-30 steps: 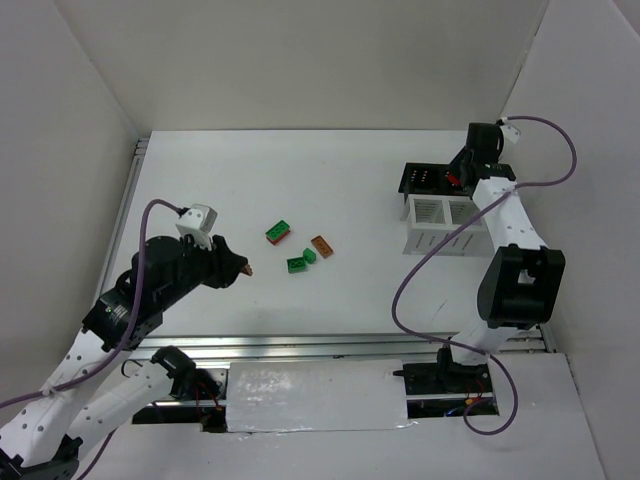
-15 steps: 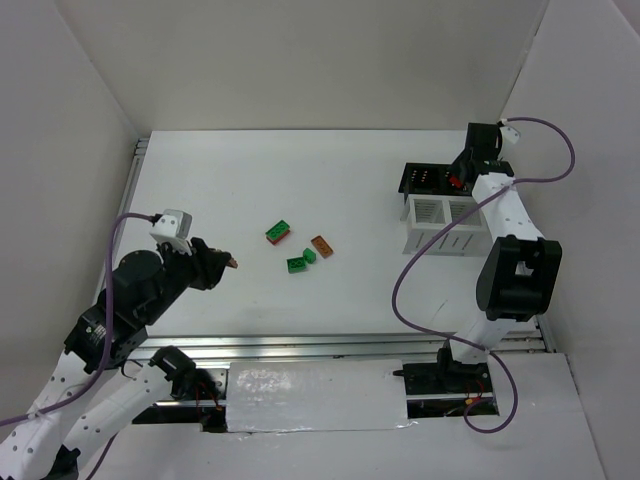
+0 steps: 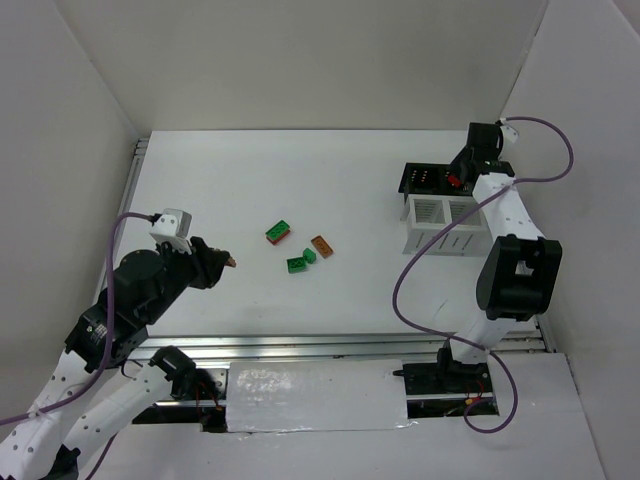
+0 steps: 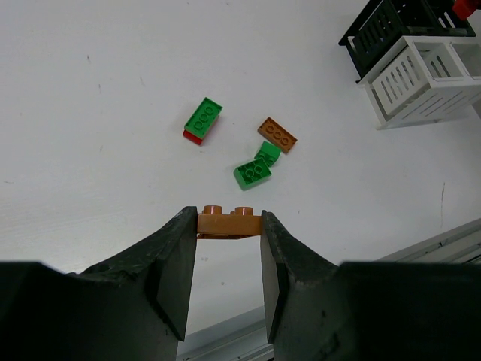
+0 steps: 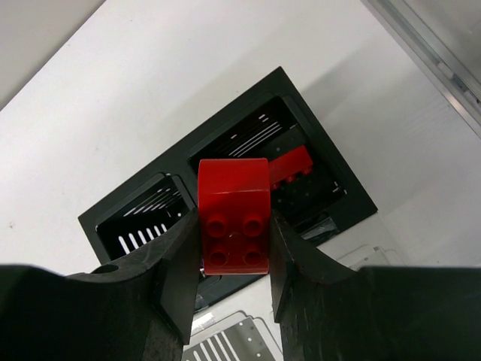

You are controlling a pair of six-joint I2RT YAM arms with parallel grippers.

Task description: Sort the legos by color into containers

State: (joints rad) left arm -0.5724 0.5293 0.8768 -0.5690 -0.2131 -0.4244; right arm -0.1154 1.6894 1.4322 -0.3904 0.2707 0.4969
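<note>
My left gripper (image 4: 229,224) (image 3: 226,262) is shut on an orange-brown brick (image 4: 230,221), held above the table at the left. Loose on the table lie a green-on-red brick (image 3: 279,232) (image 4: 202,121), a green brick (image 3: 301,261) (image 4: 256,167) and an orange-brown brick (image 3: 322,245) (image 4: 277,134). My right gripper (image 5: 234,226) (image 3: 457,178) is shut on a red brick (image 5: 234,216), held above the black container (image 5: 135,218) (image 3: 424,179). Another red brick (image 5: 293,165) lies in that container's right compartment. The white container (image 3: 443,222) (image 4: 425,75) stands just in front of the black one.
White walls enclose the table on the left, back and right. A metal rail (image 3: 300,345) runs along the near edge. A purple cable (image 3: 425,260) hangs from the right arm over the white container.
My left arm has moved slightly to the left with the orange-brown brick in it. The right gripper has hardly moved over the black container.
</note>
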